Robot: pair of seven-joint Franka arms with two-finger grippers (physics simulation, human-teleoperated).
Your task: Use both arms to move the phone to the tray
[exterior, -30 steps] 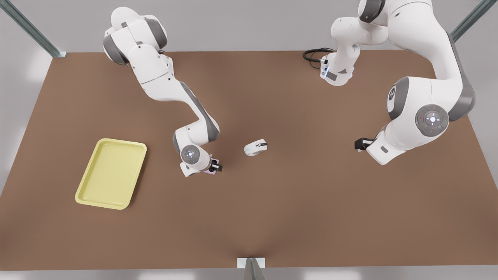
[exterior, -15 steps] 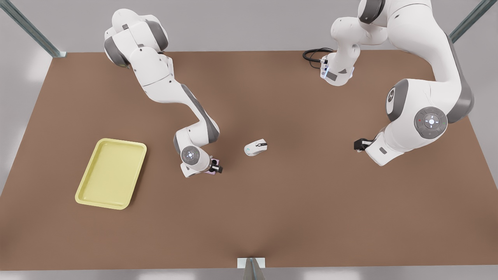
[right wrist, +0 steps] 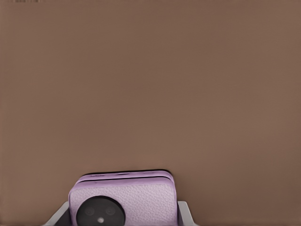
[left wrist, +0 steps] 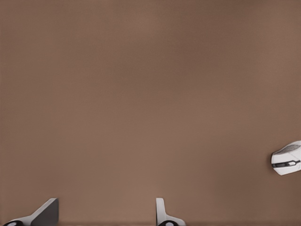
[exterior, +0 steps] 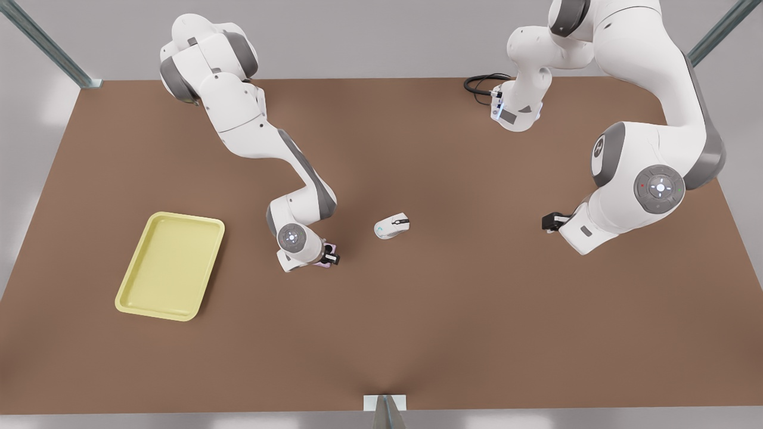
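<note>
the brown table [exterior: 453, 333] lies open between the right gripper [exterior: 328, 258] and the tray [exterior: 170, 265]; no object is seen on that stretch. the fingers are closed on the phone [right wrist: 123, 200]. the white mouse [exterior: 391, 226] is placed just beside this gripper, on the side away from the tray. the left gripper [exterior: 547, 222], its fingers held apart, hangs over bare table, well apart from the mouse. a black cable [exterior: 481, 82] is coiled at the far edge.
</note>
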